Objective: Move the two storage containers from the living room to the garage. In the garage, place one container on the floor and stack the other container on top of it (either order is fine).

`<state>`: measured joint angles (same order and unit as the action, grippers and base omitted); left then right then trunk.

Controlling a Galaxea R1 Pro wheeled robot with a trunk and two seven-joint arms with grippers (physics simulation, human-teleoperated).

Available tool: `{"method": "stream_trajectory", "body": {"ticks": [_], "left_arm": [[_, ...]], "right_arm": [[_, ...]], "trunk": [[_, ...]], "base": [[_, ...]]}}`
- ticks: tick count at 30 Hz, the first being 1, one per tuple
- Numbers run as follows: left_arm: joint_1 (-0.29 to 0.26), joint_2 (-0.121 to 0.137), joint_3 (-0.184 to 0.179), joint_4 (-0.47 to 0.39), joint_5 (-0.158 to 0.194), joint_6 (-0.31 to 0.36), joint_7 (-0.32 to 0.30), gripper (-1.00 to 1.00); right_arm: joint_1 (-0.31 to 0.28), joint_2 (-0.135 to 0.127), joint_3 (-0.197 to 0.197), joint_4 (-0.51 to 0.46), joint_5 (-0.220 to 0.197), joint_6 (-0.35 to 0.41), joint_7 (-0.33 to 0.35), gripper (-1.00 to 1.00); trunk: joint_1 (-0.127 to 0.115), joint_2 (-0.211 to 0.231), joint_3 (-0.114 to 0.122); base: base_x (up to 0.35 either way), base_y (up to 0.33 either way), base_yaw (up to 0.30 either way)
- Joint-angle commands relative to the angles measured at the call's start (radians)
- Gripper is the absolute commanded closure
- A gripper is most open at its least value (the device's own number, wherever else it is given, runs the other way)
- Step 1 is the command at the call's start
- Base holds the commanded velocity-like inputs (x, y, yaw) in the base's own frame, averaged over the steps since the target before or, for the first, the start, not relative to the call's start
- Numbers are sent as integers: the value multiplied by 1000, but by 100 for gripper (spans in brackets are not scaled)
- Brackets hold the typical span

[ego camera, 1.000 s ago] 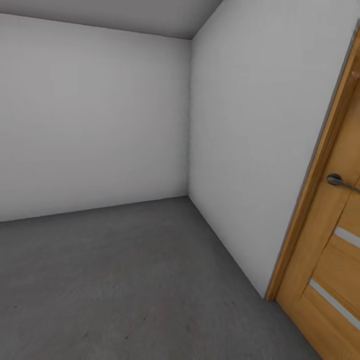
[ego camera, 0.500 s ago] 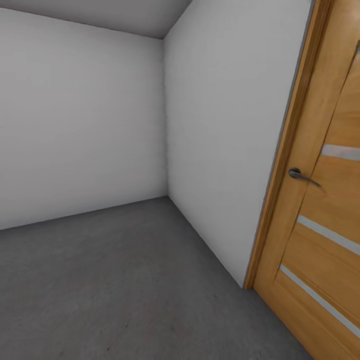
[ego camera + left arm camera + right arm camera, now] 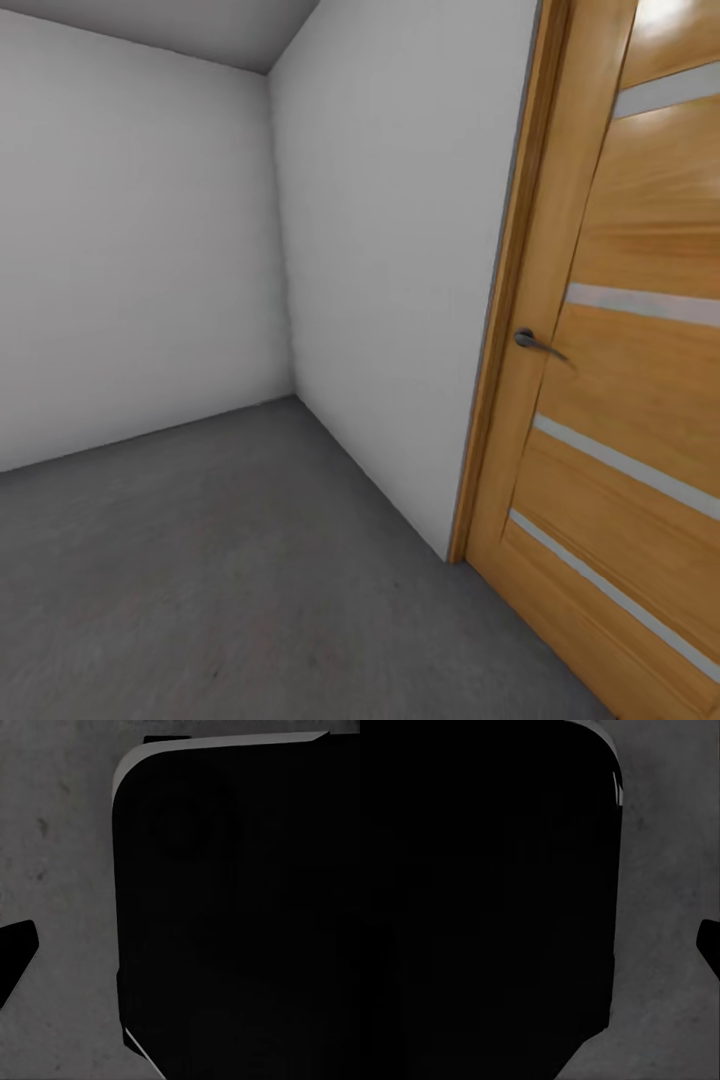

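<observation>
Across the left of my head view stands a plain pale grey wall (image 3: 130, 250), meeting a second pale grey wall (image 3: 390, 260) at a corner in the upper left of centre. Below them the dark grey speckled concrete floor (image 3: 200, 580) spreads over the lower left and centre, so I judge I am in the garage, the room where the stacking is to happen. At the right of the frame is a honey-coloured wooden door (image 3: 640, 400) with pale horizontal strips, set in its wooden frame (image 3: 510, 330), with a dark metal lever handle (image 3: 535, 343) just right of that frame. I take it I am facing this door because it is my way out to the living room.

Neither orange-red storage container appears anywhere in these views, so I cannot say where they are. My wrist views each show a large black rounded body (image 3: 232, 907) (image 3: 487, 900) close to the camera above the same rough concrete; my arms seem to hang low, likely tucked for driving. Whether my jaws are spread or closed, or carry anything, I cannot tell.

Against the picture of a second ago, the whole scene has slid leftward: the corner sits further left and the door takes far more of the right side. That is my own turning, not the room's.
</observation>
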<state>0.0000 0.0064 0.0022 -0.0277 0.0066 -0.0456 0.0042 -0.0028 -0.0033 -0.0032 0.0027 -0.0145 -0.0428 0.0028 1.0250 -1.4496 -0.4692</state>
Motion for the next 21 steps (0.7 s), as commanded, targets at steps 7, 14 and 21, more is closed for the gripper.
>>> {"method": "stream_trajectory", "body": {"ticks": [7,14,21], "left_arm": [[0,-1,4,0,3,-3,-1,-100],[0,-2,7,0,5,-3,-1,-100],[0,-3,6,0,5,-2,-1,-100]], "right_arm": [[0,-1,0,0,-3,-7,0,-100],[0,-3,-1,0,-3,-8,0,-100],[0,-3,-1,0,-3,-8,0,-100]], "trunk": [[0,0,-1],[0,0,-1],[0,0,-1]], "base": [[0,0,-296],[0,0,-296],[0,0,-296]]}}
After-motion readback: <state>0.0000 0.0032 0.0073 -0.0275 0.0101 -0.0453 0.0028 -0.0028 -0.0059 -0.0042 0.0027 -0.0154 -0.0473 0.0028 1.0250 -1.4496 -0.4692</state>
